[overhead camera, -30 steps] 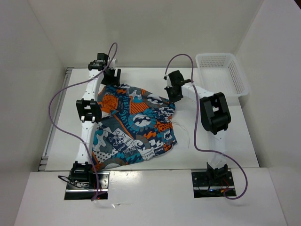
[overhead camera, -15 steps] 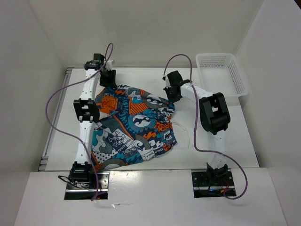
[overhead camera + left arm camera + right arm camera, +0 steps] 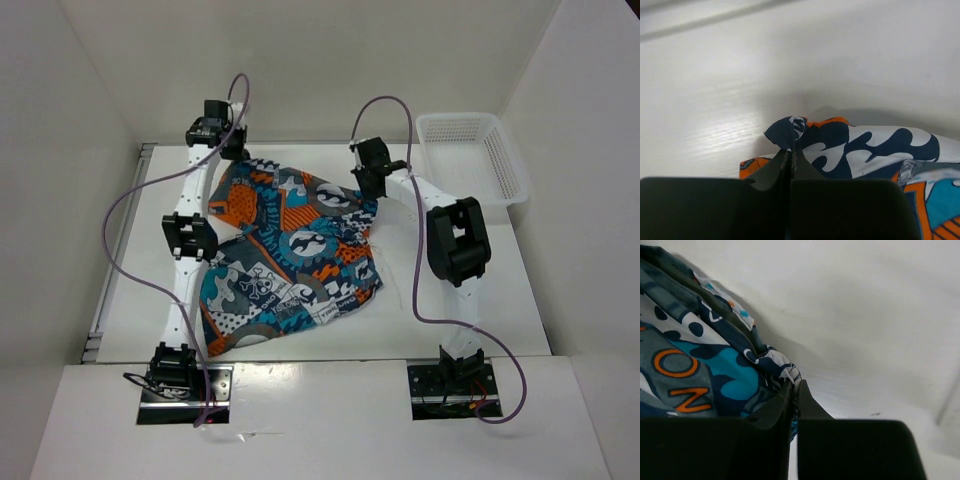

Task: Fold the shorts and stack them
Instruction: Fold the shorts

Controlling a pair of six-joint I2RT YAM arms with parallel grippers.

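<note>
From above, the shorts (image 3: pixel 285 250) lie spread on the table (image 3: pixel 480 300), in its middle between the two arms. The left gripper (image 3: pixel 232 150) sits at the far left corner of the cloth and the right gripper (image 3: pixel 372 178) at the far right corner. Each arm thus has one end of the same far edge, probably so that edge can be carried toward the near side for a first fold. The basket (image 3: pixel 505 165) stands well apart at the far right.

In the left wrist view, the jaws are pressed together on a small dark-blue peak of cloth (image 3: pixel 790 132), which rises just above the table.

In the right wrist view, the jaws are clamped on a bunched bit of hem (image 3: pixel 782 370). The rest of the shorts trails off to the left.
</note>
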